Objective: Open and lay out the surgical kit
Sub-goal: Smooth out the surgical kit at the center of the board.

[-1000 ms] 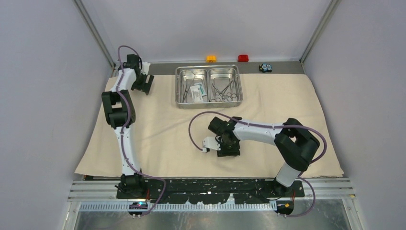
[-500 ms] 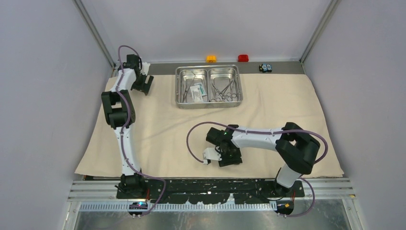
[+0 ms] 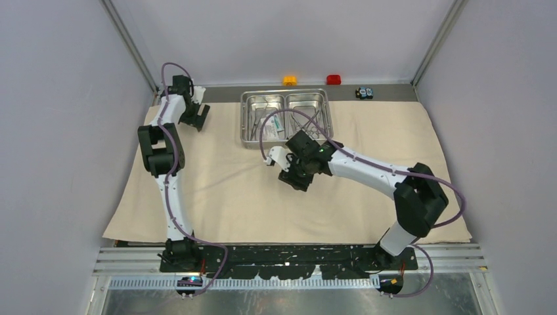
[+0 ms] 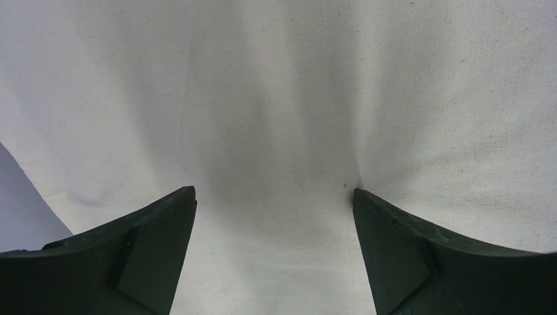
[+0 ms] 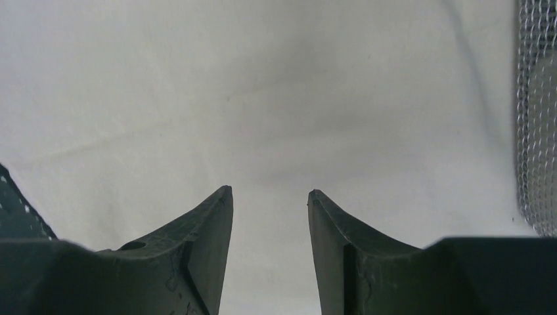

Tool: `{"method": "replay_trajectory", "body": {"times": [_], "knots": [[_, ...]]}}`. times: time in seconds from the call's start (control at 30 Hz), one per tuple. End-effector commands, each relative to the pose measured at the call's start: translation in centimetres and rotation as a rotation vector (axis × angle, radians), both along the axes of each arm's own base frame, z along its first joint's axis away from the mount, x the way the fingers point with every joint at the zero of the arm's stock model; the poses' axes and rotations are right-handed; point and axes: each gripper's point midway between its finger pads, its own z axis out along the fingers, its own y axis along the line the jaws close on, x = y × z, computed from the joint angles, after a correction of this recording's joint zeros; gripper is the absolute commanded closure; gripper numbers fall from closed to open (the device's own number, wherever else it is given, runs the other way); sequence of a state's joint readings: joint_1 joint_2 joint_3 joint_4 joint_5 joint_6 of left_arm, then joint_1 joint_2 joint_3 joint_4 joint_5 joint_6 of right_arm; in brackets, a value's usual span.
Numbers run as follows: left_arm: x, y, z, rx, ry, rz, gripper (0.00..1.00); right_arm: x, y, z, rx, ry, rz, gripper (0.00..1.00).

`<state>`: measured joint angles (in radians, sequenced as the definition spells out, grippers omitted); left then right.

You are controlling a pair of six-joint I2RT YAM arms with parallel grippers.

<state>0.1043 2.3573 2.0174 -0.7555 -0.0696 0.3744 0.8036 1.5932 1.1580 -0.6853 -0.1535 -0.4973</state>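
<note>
1. Left gripper [image 4: 274, 193] hangs spread wide and empty over the far left corner of the cloth [image 3: 217, 190]. The right gripper [image 5: 270, 190] has its jaws partly apart with nothing between them, low over the cloth just in front of the tray [image 3: 242, 121].
2. Done, as I judge it: the cloth lies unfolded and mostly flat across the table, and the tray stands on its far middle part.
3. Left to do: the clamps [image 3: 315, 119] lie in the tray's right compartment, and a packet [image 3: 276, 125] and some slim tools lie in the left. No tool lies out on the cloth.
4. The opening looks finished; the laying out has not yet begun.
</note>
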Motion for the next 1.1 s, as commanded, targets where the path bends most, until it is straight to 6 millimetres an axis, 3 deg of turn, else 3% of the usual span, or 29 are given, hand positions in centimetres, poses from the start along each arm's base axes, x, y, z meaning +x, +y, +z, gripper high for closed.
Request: {"method": "replay_trajectory", "body": {"times": [0.0,0.17,0.3,0.8,1.07], "knots": [[-2.6,1.7,-1.9,0.033,0.111,0.024,0.08,3.2,5.5,0.4,0.163,-0.014,-0.108,0.49],[-2.3,0.9,-1.6,0.023,0.104,0.016,0.08,4.6,8.1,-1.2,0.179,0.008,-0.156,0.50],[-2.0,0.5,-1.5,0.022,0.098,0.008,0.08,4.2,8.3,-3.2,0.141,0.037,-0.158,0.51],[-2.0,0.4,-1.5,0.038,0.105,-0.004,0.08,-3.1,3.2,-9.9,-0.064,0.327,-0.097,0.57],[-2.0,0.4,-1.0,0.044,0.099,-0.005,0.08,-5.0,2.1,-9.9,-0.143,0.405,-0.110,0.60]]}}
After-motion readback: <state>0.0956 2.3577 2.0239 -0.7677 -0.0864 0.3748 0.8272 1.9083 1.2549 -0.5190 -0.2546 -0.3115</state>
